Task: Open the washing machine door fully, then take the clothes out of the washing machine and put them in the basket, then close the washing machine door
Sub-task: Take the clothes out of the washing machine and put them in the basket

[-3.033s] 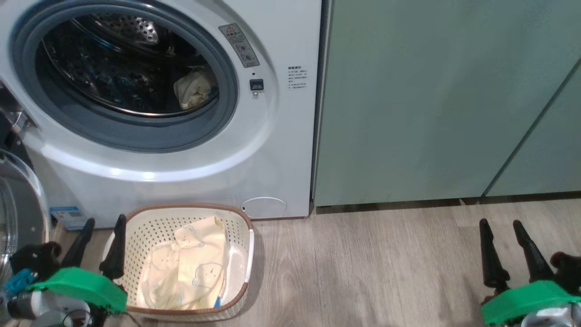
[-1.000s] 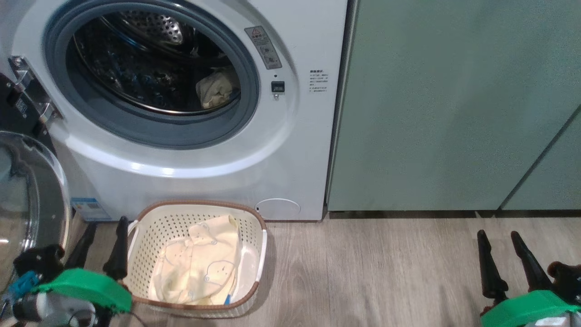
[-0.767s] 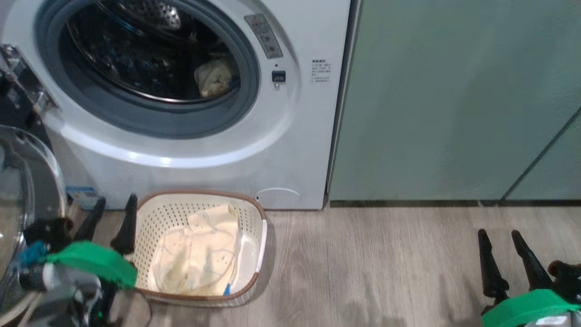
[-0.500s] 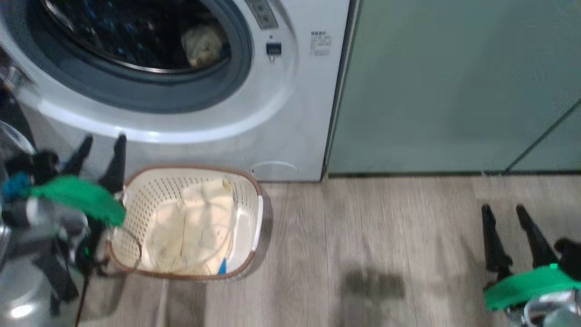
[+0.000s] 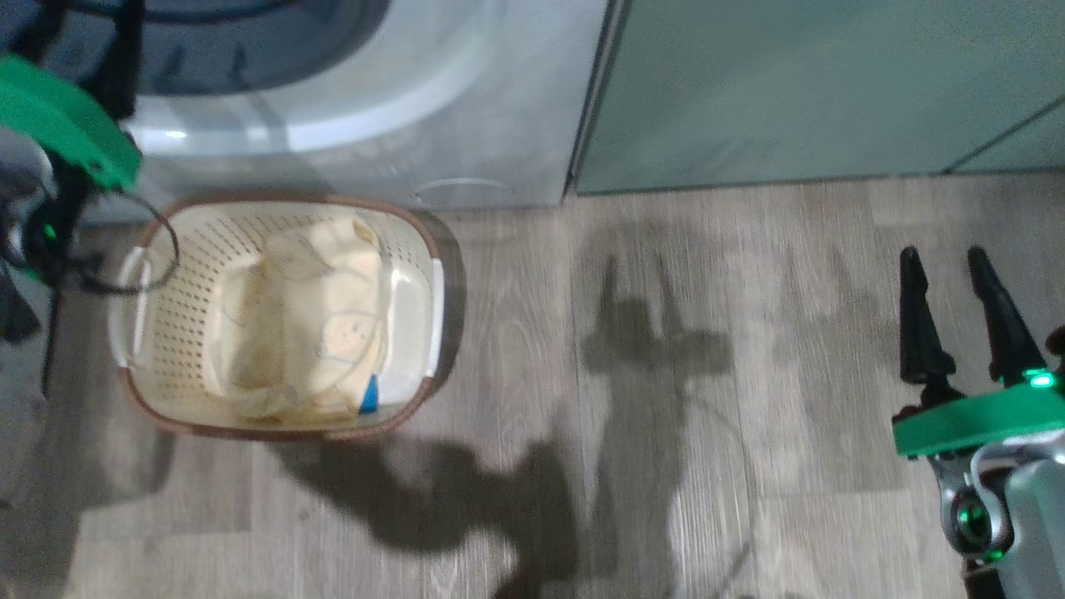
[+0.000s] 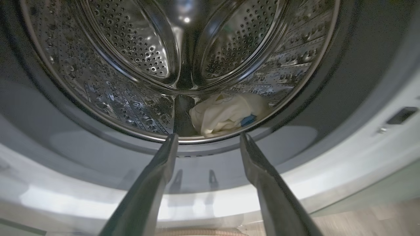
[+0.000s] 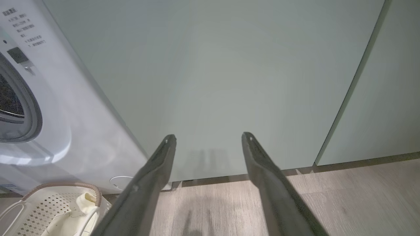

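Observation:
The washing machine (image 5: 466, 100) stands open, its steel drum (image 6: 131, 49) holding a cream-yellow garment (image 6: 223, 113) with a blue patch at the lower right. My left gripper (image 6: 209, 135) is open and empty, its tips level with the drum's lower lip, just short of the garment. More of the clothes (image 5: 316, 324) lie in the basket (image 5: 316, 198) on the floor below the machine. At the lower right of the head view my right gripper (image 5: 942, 254) hangs open and empty, facing the cabinet front (image 7: 229, 82). The washing machine door is out of view.
Sage-green cabinet fronts (image 5: 790, 83) run to the right of the machine. Wood-look floor (image 5: 666, 374) lies between the basket and my right gripper. The left arm's green mount (image 5: 58, 116) sits above the basket's left end, with a cable looping over the rim.
The head camera has tilted down, so the drum has left its view. My left gripper has moved from beside the basket to the drum opening. The right gripper has shifted a little, still open.

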Controlling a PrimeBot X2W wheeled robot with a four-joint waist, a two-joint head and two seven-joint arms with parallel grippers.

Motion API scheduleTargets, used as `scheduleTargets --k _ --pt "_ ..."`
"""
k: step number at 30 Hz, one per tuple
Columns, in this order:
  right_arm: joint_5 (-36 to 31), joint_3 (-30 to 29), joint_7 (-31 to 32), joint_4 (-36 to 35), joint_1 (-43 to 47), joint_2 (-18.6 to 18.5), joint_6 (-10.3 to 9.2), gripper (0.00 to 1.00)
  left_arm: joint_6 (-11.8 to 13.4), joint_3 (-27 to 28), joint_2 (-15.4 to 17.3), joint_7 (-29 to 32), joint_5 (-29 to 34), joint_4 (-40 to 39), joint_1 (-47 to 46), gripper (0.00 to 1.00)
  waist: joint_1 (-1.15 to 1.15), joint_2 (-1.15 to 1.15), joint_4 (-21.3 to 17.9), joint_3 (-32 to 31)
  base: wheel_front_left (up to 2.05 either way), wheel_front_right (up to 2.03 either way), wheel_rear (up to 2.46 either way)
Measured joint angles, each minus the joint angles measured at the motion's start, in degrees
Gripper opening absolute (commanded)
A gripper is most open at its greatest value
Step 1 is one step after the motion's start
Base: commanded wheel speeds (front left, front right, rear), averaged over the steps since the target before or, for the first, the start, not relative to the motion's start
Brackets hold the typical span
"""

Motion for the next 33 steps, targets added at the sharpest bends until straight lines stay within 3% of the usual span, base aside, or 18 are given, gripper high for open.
scheduleTargets --k 11,33 --pt "0.00 0.32 -0.01 -0.96 -5.59 1.40 0.00 1.00 0.00 -6.46 5.37 6.91 -2.85 5.54 -17.30 1.00 0.00 0.00 -2.96 9.76 0.00 0.00 0.00" --pt "0.25 2.41 -0.01 -1.99 -10.98 2.10 0.00 1.00 0.01 -20.51 9.94 24.39 -14.81 14.41 -43.54 1.00 -0.01 0.00 -7.69 21.59 0.00 0.00 0.00"
